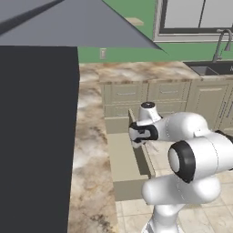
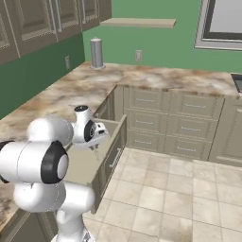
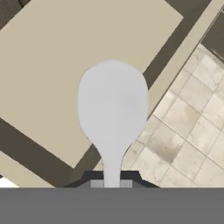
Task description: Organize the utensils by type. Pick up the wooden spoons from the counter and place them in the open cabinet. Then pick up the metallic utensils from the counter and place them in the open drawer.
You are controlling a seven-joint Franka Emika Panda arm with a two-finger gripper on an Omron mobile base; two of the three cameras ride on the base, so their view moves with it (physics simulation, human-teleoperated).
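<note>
My gripper is shut on the handle of an all-grey metal spoon, whose oval bowl points away from the hand. The spoon hangs over the front edge of the open beige drawer, partly above the tiled floor. From the base, the gripper hovers just over the pulled-out drawer, which is set in the marbled counter. The drawer's tan inside looks bare where it shows. The wooden spoons are out of view. A dark cabinet door covers the left.
Beige lower drawer fronts with silver handles run along the far side. A sink with a faucet sits at the back right. A steel canister stands on the far counter under a bare wall shelf. Tiled floor lies to the right.
</note>
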